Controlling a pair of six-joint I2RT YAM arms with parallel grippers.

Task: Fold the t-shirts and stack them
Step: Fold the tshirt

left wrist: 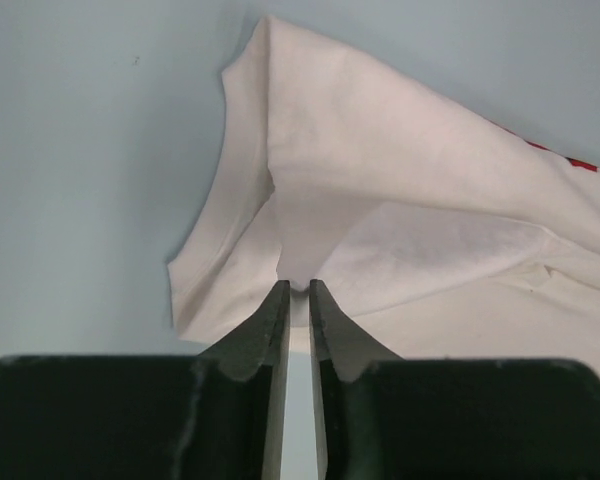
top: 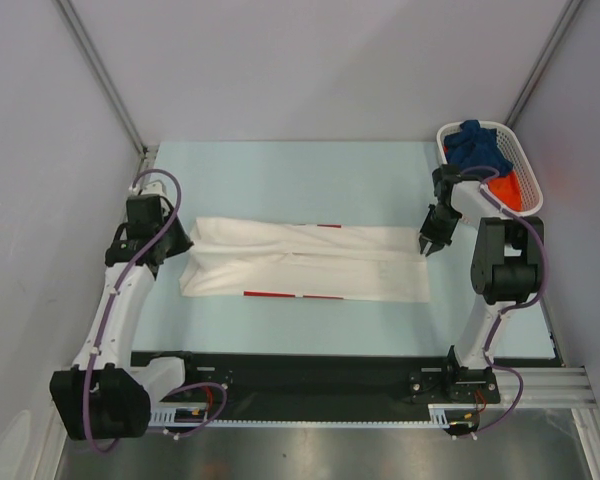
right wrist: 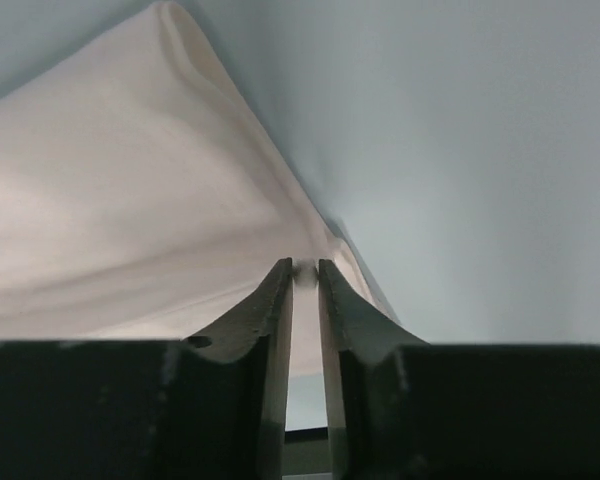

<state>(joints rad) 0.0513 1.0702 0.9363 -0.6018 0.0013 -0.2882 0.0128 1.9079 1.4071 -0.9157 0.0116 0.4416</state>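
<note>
The white t-shirt [top: 305, 262] lies folded into a long strip across the middle of the table, with thin red print showing at its far and near edges. My left gripper [top: 183, 243] is shut on the shirt's left end; in the left wrist view its jaws [left wrist: 298, 287] pinch a fold of the white cloth [left wrist: 380, 190]. My right gripper [top: 427, 247] is shut on the shirt's right end; in the right wrist view [right wrist: 305, 268] the cloth [right wrist: 130, 200] is pinched between the tips. A dark blue t-shirt [top: 478, 144] and an orange one [top: 508, 191] lie in the basket.
A white plastic lattice basket [top: 527, 165] stands at the far right corner of the pale blue table [top: 300, 180]. Grey walls enclose the table on three sides. A black rail [top: 310, 375] runs along the near edge.
</note>
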